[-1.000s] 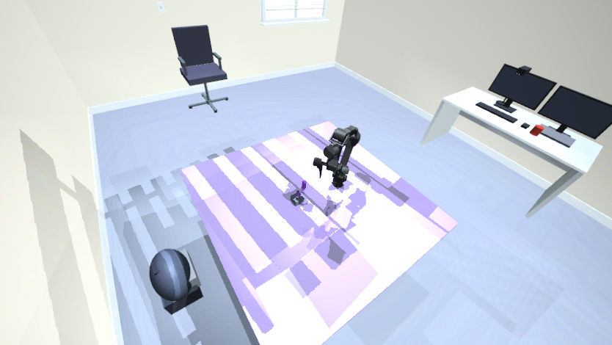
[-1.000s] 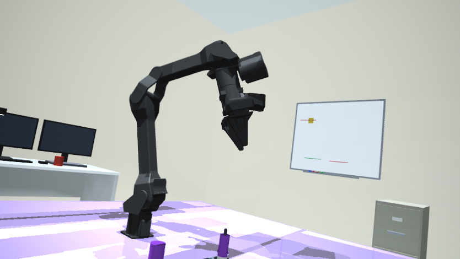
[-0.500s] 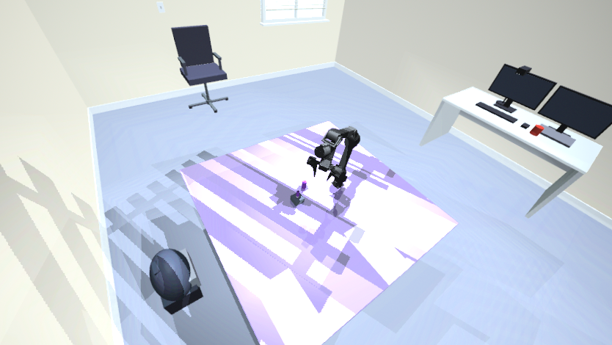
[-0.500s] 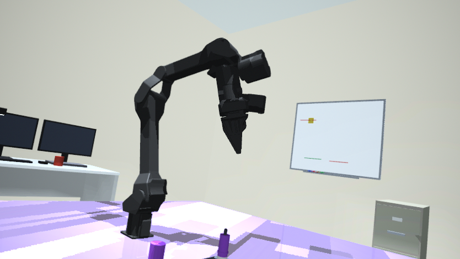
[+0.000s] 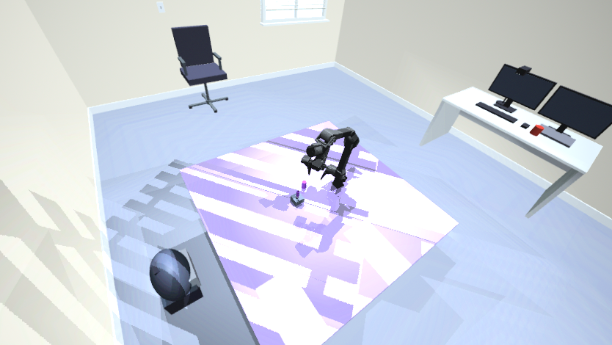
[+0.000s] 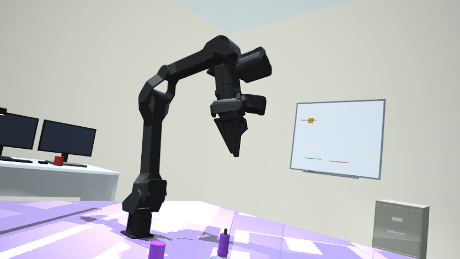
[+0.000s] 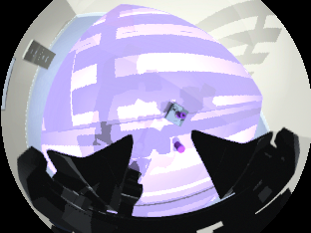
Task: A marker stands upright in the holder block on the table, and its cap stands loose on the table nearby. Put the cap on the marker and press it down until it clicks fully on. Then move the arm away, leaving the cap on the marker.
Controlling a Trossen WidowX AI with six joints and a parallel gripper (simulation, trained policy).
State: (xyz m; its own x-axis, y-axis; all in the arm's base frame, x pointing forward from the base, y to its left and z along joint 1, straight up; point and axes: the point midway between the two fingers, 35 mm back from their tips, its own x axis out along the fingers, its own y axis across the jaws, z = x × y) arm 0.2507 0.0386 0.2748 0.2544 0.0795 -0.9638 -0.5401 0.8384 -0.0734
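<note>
End effector (image 5: pixel 315 175) (image 6: pixel 235 155) (image 7: pixel 162 135) high above table (image 5: pixel 274 239) (image 6: pixel 77 244) (image 7: pixel 100 112), fingers wide apart, gripping nothing, touching nothing.

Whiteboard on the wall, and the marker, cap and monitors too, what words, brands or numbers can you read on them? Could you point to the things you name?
None: no readable text anywhere.
Whiteboard (image 6: pixel 337 138): only coloured strokes and a yellow square.
Marker (image 5: pixel 298 193) (image 6: pixel 223 244) (image 7: pixel 181 115), cap (image 5: pixel 304 184) (image 6: pixel 156 250) (image 7: pixel 178 145): no lettering visible.
Monitors: dark screens.

Bottoms of the purple cap (image 5: pixel 304 184) (image 6: pixel 156 250) (image 7: pixel 179 145) and marker (image 5: pixel 297 194) (image 6: pixel 223 244) (image 7: pixel 180 115) cut off by the exterior view's lower edge.
</note>
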